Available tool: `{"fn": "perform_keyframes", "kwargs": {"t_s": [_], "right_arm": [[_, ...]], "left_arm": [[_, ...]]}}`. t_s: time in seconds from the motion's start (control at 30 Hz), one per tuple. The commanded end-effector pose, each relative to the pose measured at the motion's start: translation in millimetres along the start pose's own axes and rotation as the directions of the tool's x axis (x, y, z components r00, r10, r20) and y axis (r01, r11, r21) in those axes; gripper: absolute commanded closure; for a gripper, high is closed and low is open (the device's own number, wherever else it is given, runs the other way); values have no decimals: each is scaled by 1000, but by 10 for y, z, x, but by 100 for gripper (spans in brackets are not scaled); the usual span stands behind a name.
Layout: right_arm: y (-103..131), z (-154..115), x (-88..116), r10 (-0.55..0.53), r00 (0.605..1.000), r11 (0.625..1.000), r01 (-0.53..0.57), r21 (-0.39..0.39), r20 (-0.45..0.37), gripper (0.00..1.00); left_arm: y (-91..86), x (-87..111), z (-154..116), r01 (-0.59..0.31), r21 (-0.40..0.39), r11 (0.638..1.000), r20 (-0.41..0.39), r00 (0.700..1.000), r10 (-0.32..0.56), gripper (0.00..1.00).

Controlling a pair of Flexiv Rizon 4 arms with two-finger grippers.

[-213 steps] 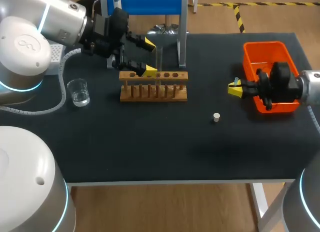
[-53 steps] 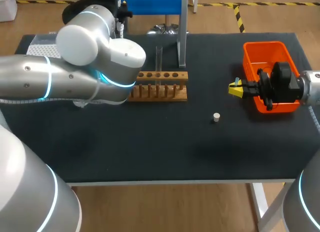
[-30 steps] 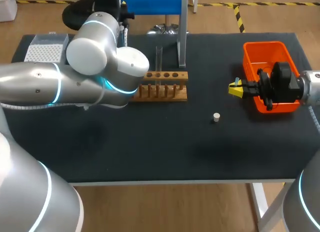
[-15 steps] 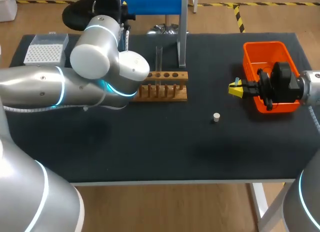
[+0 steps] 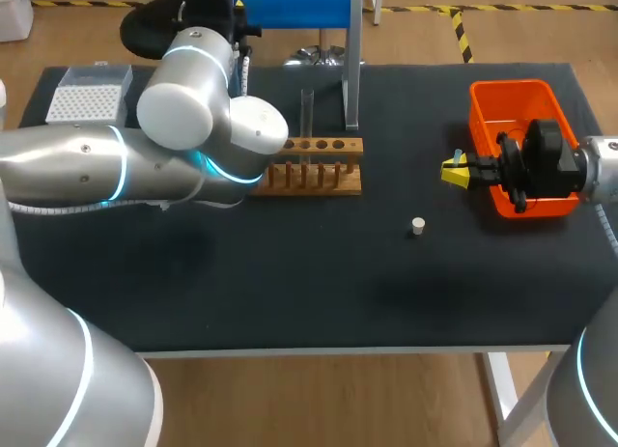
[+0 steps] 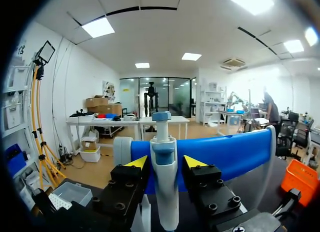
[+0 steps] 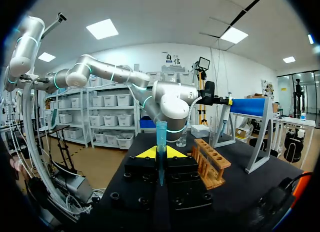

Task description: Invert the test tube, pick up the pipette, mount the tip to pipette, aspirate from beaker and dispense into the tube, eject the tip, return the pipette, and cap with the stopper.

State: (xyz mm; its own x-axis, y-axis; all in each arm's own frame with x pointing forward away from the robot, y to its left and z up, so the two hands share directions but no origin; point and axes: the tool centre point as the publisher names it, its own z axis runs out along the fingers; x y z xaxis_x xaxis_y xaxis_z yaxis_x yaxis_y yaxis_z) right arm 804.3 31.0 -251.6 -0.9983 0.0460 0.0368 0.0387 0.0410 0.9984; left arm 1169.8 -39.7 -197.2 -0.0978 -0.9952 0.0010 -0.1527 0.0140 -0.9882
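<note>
A white and blue pipette (image 6: 164, 184) hangs on the blue stand (image 6: 225, 154), upright between the fingers of my left gripper (image 6: 165, 162). That gripper is closed on the pipette. In the head view my left arm (image 5: 183, 128) covers the gripper and the beaker. My right gripper (image 5: 454, 168) hovers beside the orange bin (image 5: 483, 99), shut on a blue pipette tip (image 7: 161, 134). A clear test tube (image 5: 307, 114) stands in the wooden rack (image 5: 319, 167). The white stopper (image 5: 418, 226) lies on the mat.
A white tip box (image 5: 87, 92) sits at the back left corner. The pipette stand (image 5: 290, 8) rises behind the rack, with its upright (image 5: 352, 70) just right of the tube. Bare mat spreads across the front of the table (image 5: 290, 293).
My left arm has shifted far toward the stand, and its fingers have narrowed around the pipette. The right arm and its tip have stayed still.
</note>
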Motion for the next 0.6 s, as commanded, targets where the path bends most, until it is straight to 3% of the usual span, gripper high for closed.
{"fn": "perform_keyframes", "kwargs": {"t_s": [0.03,0.6], "right_arm": [[3,0,10,-1,1000,1000,1,1,2,100],[3,0,10,-1,1000,1000,1,1,2,100]], "left_arm": [[26,13,40,3,7,1000,2,1000,-4,60],[64,7,70,13,3,1000,1,1000,-13,61]]}}
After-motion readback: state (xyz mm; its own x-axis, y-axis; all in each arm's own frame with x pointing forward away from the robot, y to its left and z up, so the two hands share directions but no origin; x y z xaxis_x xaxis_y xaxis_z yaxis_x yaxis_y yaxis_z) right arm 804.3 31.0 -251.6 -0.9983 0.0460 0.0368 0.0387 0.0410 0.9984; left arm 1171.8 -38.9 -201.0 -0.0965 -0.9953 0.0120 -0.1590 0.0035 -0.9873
